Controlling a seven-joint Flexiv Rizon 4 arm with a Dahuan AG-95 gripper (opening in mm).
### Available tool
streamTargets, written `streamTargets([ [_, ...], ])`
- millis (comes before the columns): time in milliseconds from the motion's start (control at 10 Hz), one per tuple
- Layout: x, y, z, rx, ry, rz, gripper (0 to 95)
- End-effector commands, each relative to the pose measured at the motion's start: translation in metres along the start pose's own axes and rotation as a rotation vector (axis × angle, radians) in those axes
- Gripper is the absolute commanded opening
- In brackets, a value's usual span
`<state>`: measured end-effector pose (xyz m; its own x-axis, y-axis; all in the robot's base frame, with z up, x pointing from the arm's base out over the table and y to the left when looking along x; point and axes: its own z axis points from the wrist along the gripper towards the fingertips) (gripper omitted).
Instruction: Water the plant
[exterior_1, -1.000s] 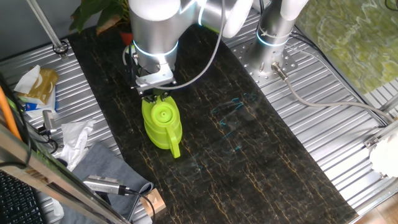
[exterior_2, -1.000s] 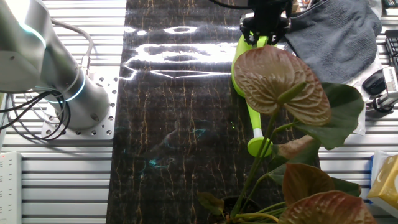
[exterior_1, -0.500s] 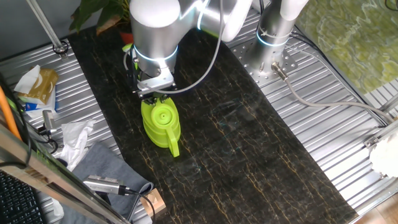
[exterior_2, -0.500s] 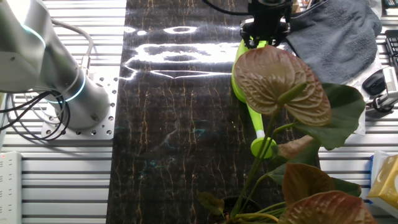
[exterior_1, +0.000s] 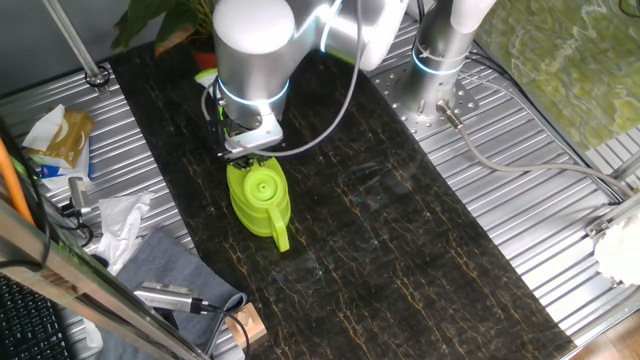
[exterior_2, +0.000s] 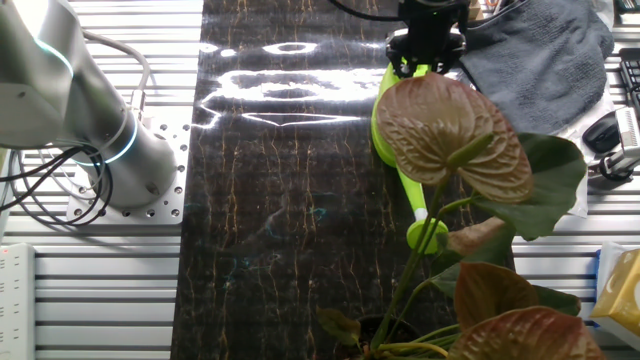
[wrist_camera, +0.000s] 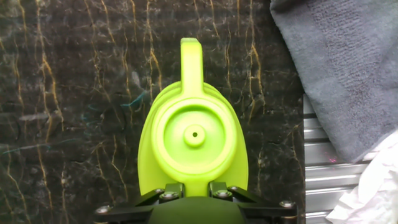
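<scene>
So the gripper (wrist_camera: 194, 186) has its jaws clamped on the lime-green watering can (exterior_1: 260, 200) mid-frame and it's sunk a little over the last second, pouring not started yet.

The watering can (wrist_camera: 194, 149) is lime green all over, lid and spout alike, except for a white band near the spout's head. The mat (exterior_1: 400, 240) under it is black, veined with thin gold streaks like marble. The plant (exterior_2: 450, 130) shows reddish-brown leaves and darker green ones behind. A grey cloth (wrist_camera: 348, 68) lies at the mat's edge. The arm (exterior_1: 250, 50) is silver-white with a glowing blue ring. The table (exterior_1: 520, 210) is ribbed silver metal.
</scene>
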<state>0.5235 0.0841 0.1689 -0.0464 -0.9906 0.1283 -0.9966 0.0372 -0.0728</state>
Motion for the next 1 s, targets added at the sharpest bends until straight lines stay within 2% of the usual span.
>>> streamTargets([
  [100, -0.0034, 0.0044, 0.0080, 0.030, -0.010, 0.025, 0.0],
  [300, -0.0079, 0.0075, 0.0126, 0.061, 0.004, 0.035, 0.0],
  [400, -0.0093, 0.0084, 0.0130, 0.062, 0.007, 0.044, 0.0],
  [500, -0.0100, 0.0089, 0.0129, 0.054, 0.000, 0.049, 19.0],
  [800, -0.0100, 0.0088, 0.0129, 0.052, -0.010, 0.047, 19.0],
  [900, -0.0100, 0.0088, 0.0126, 0.038, -0.009, 0.051, 38.0],
  [1000, -0.0100, 0.0087, 0.0123, 0.042, -0.010, 0.048, 38.0],
])
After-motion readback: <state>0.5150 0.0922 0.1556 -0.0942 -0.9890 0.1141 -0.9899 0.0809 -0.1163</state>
